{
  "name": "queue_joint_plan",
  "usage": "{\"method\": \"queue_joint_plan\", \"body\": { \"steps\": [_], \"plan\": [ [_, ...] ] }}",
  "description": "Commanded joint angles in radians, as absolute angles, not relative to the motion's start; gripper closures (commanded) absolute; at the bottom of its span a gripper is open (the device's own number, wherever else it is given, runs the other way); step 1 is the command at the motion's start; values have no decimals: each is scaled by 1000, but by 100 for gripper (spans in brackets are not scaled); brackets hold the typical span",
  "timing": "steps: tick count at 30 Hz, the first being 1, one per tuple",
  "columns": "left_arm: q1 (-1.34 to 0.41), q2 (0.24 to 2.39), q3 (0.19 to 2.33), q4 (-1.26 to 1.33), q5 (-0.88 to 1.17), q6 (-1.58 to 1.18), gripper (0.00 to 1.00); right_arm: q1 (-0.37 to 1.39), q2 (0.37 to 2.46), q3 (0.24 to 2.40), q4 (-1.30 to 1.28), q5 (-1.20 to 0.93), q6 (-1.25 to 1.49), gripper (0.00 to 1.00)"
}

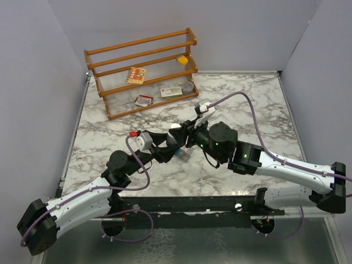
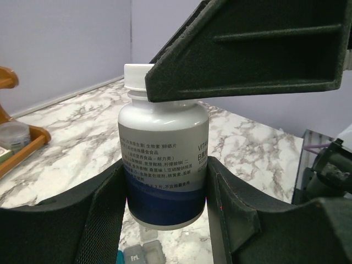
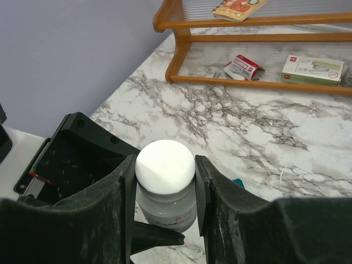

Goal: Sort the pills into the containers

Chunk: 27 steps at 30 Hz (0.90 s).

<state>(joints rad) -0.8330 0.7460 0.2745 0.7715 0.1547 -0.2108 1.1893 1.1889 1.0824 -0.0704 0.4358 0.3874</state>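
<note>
A white pill bottle (image 2: 163, 148) with a blue band and a white cap (image 3: 165, 165) is held upright above the marble table, mid-table in the top view (image 1: 176, 128). My left gripper (image 2: 165, 184) is shut on the bottle's lower body. My right gripper (image 3: 165, 179) is shut on the cap from the side; one of its fingers (image 2: 247, 49) shows in the left wrist view. The container strip (image 1: 183, 155), teal and translucent grey, lies on the table just below the bottle. Its grey compartments (image 2: 142, 255) show under the bottle, and a teal corner (image 3: 238, 182) shows in the right wrist view. No pills are in view.
A wooden rack (image 1: 144, 71) stands at the back left, holding an orange booklet (image 1: 136, 75), a yellow item (image 1: 182, 59), a red-white packet (image 1: 144, 100), a green-white box (image 1: 171, 92) and a small round grey container (image 1: 188, 86). Grey walls enclose the table.
</note>
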Motion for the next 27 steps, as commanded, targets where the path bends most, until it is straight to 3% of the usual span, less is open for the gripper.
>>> {"method": "queue_joint_plan", "body": {
  "steps": [1,10,27],
  "plan": [
    [-838,752,310,775,346,-273,100,1191,1111,1057,-34,378,370,99],
    [-839,695,334,775,540,-355,100,1190,981,1003,-12,288,300,99],
    [-840,741,369,878,829,-516,100,1190,950,1010,-19,107,205,99]
  ]
}}
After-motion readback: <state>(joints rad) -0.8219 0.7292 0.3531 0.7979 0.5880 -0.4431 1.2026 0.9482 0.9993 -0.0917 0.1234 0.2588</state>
